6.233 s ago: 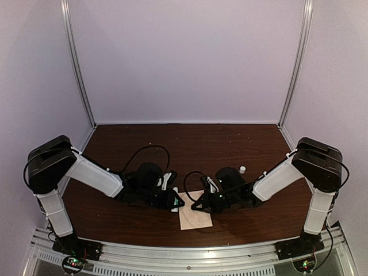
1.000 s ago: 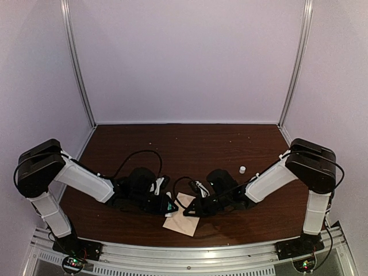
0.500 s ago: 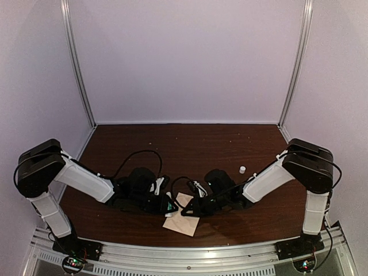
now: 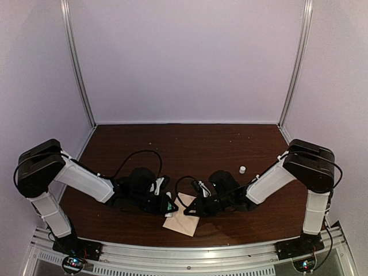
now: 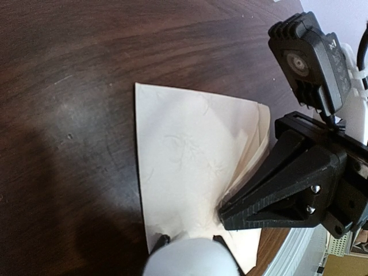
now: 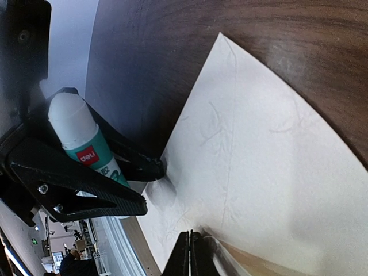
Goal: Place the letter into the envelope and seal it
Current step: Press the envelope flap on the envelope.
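The envelope lies between the left gripper, which holds a glue stick on it, and the tightly closed right gripper.

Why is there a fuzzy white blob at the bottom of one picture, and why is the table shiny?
Left wrist view: the blob is the glue stick, too close to the lens to be sharp, while the envelope is crisp. Right wrist view: light glares off the table at the upper right. Top view: dim overall.
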Robot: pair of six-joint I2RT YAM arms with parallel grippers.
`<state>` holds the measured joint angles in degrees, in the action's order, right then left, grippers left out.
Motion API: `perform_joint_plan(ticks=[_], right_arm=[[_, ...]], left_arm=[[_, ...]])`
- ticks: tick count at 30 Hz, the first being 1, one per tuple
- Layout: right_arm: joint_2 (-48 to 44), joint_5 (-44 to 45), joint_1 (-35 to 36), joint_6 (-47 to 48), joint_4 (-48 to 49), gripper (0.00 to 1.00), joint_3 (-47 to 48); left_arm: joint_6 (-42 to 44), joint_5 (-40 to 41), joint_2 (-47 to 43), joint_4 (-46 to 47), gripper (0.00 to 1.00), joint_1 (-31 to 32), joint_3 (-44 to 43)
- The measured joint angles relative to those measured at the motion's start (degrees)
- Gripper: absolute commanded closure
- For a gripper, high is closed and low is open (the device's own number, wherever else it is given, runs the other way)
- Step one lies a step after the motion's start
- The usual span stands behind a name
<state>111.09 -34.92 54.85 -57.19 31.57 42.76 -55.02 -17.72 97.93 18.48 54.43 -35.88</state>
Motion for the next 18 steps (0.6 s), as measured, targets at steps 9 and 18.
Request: perform_joint_plan(ticks=[9, 18], right_arm=[[0.7, 0.0, -0.2, -0.1, 0.5, 0.98, 0.5], [2.3, 0.0, -0.3, 0.2, 0.4, 0.98, 2.8]], left_arm=[[0.0, 0.0, 0.0, 0.0, 1.0, 0.0, 0.0], [0.0, 0.0, 0.0, 0.0, 1.0, 0.0, 0.0]])
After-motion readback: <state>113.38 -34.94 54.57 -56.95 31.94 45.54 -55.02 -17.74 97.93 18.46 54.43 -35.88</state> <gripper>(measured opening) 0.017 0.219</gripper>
